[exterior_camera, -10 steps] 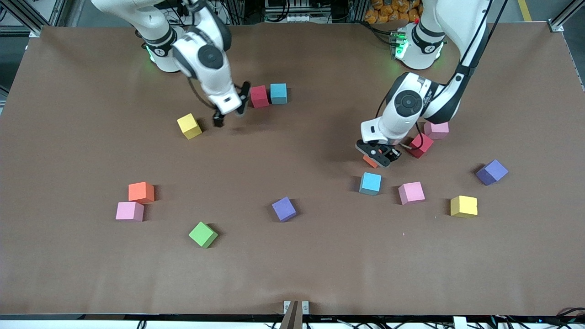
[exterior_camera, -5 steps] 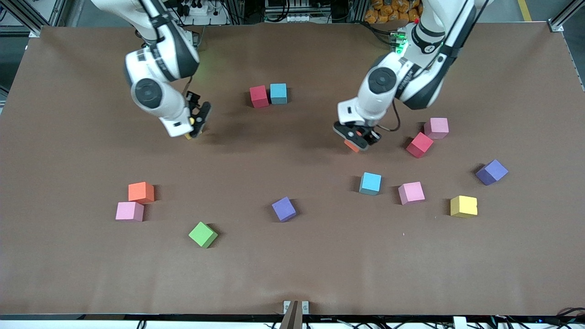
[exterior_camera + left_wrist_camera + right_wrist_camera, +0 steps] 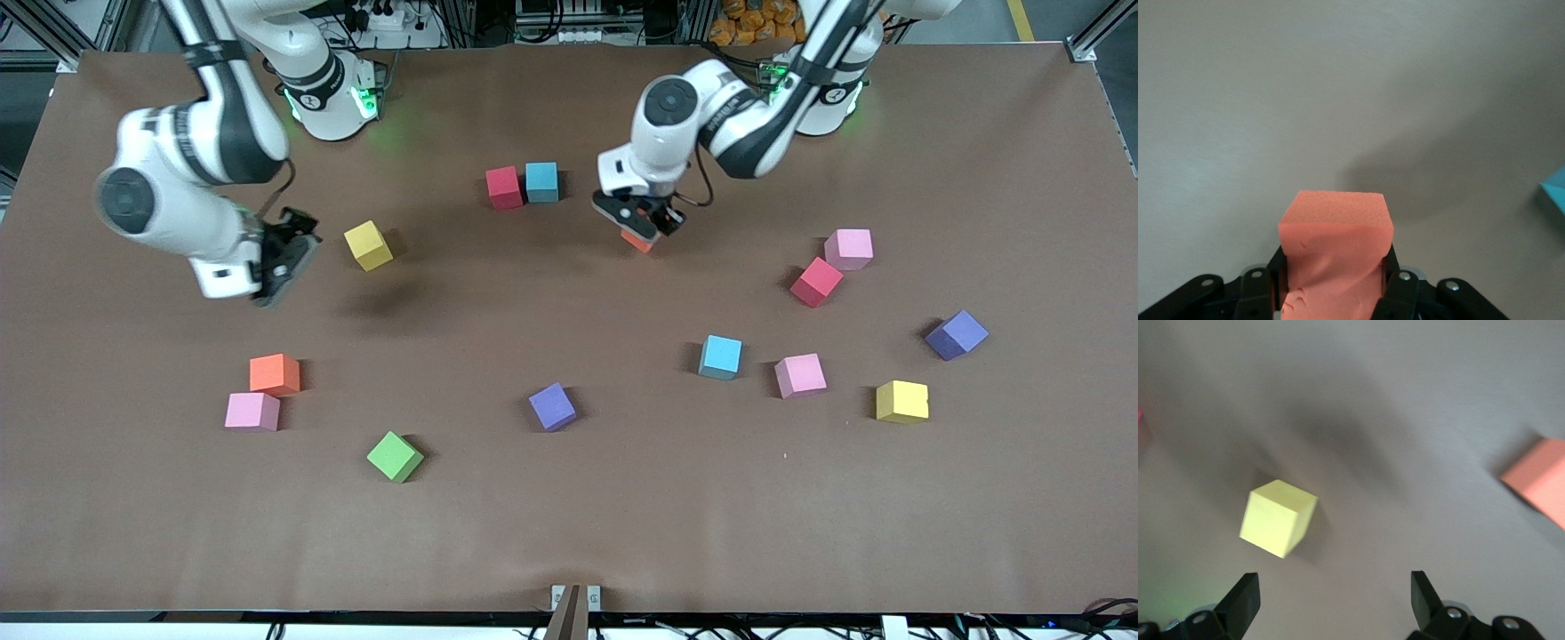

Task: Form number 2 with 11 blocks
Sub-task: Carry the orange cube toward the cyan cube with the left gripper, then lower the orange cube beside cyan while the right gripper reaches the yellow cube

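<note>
My left gripper (image 3: 642, 228) is shut on an orange block (image 3: 637, 240), which bulges between the fingers (image 3: 1335, 227). It hangs over bare table beside a red block (image 3: 504, 188) and a light blue block (image 3: 541, 181) that touch each other. My right gripper (image 3: 277, 265) is open and holds nothing. It hangs over the table next to a yellow block (image 3: 368, 244), also in its wrist view (image 3: 1278, 517) ahead of the gripper (image 3: 1333, 597). Loose on the table lie orange (image 3: 274, 374), pink (image 3: 252, 412), green (image 3: 395, 456), light blue (image 3: 720, 356), pink (image 3: 800, 374), yellow (image 3: 901, 401), red (image 3: 816, 282) and pink (image 3: 849, 249) blocks.
Two purple cubes lie among the blocks, one near the middle (image 3: 552, 406) and one toward the left arm's end (image 3: 956, 334). The brown table cover (image 3: 569, 533) is bare along the edge nearest the front camera.
My left gripper has carried the orange block from beside the red and pink blocks toward the red and light blue pair. My right gripper swung from that pair past the yellow block, staying open.
</note>
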Available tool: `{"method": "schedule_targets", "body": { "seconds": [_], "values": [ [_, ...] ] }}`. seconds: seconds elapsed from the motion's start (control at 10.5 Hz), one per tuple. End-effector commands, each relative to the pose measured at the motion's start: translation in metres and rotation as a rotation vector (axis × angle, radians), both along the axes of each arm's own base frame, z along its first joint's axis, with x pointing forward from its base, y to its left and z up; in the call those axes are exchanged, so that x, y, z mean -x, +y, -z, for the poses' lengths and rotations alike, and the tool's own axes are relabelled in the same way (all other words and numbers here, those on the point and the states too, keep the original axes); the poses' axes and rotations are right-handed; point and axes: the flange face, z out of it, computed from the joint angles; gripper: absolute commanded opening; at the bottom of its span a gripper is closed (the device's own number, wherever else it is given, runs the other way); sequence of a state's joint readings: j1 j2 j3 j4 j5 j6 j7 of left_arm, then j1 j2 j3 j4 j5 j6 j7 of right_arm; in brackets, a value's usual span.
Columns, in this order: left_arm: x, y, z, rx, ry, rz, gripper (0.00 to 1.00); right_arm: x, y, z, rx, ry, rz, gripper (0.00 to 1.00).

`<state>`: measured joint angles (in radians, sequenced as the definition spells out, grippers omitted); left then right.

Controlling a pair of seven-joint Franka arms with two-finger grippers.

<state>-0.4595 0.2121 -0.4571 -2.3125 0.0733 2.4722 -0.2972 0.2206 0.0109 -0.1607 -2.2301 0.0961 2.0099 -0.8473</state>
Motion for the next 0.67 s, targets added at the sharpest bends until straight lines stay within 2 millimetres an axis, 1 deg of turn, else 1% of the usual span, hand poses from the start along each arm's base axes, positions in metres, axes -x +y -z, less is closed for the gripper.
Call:
{"method": "schedule_targets", "body": {
  "seconds": [0.0, 0.1, 0.19, 0.29, 0.38, 0.57],
  "values": [
    [0.040, -0.024, 0.004, -0.007, 0.025, 0.014, 0.00, -0.027, -0.039, -0.020, 0.013, 0.018, 0.201, 1.00],
    [0.061, -0.036, 0.009, -0.013, 0.034, 0.044, 0.00, -0.028, -0.050, -0.019, 0.035, 0.020, 0.316, 1.00],
    [0.069, -0.041, 0.012, -0.020, 0.028, 0.081, 0.00, -0.028, -0.050, -0.019, 0.049, 0.025, 0.390, 1.00],
    [0.075, -0.043, 0.018, -0.046, -0.011, 0.163, 0.00, -0.027, -0.038, -0.021, 0.055, 0.037, 0.461, 1.00],
    [0.086, -0.048, 0.024, -0.063, -0.031, 0.234, 0.00, -0.026, -0.021, -0.022, 0.070, 0.039, 0.515, 1.00],
    [0.106, -0.058, 0.026, -0.061, -0.032, 0.295, 0.00, -0.023, 0.013, -0.022, 0.110, 0.058, 0.636, 1.00]
  ]
}}
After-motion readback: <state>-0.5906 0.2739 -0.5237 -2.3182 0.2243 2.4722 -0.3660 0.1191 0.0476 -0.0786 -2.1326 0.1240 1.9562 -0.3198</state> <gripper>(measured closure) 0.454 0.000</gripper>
